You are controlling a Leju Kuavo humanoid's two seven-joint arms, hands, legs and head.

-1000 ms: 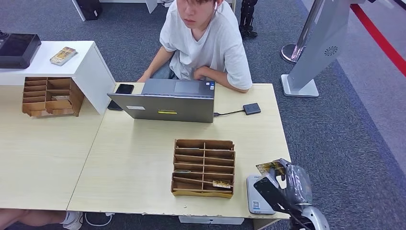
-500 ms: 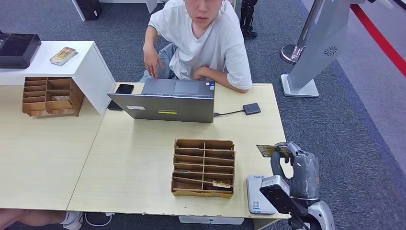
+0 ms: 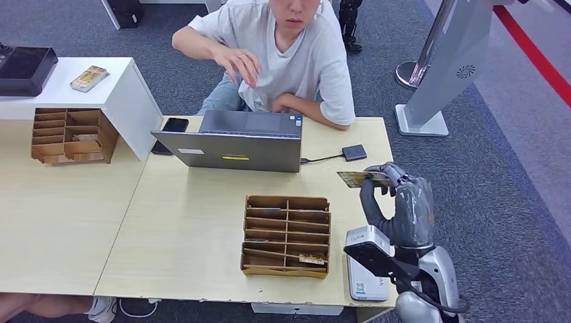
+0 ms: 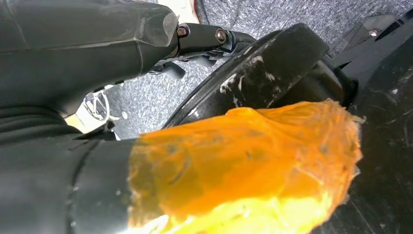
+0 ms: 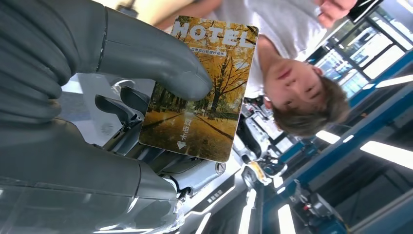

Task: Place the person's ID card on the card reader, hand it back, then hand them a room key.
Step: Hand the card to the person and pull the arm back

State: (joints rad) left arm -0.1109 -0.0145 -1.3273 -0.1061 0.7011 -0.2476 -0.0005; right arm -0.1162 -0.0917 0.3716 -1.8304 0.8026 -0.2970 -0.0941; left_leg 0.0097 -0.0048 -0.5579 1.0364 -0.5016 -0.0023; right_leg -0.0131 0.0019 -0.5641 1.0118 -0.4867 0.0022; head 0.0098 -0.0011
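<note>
- While the person (image 3: pixel 289 47) lifts a hand (image 3: pixel 239 62) above the laptop (image 3: pixel 232 145), the right hand (image 3: pixel 397 205) pinches the hotel room key (image 3: pixel 355 178) tilted upright and raised over the table's (image 3: pixel 188 229) far right, face out, apparently so it can be taken.
- Card reader (image 3: pixel 365 272) sits just below that arm.
- Left hand (image 4: pixel 73 63): grip unclear.

right hand (image 5: pixel 73 112) | pinches HOTEL card (image 5: pixel 204 92) | person (image 5: pixel 292 83) beyond
</note>
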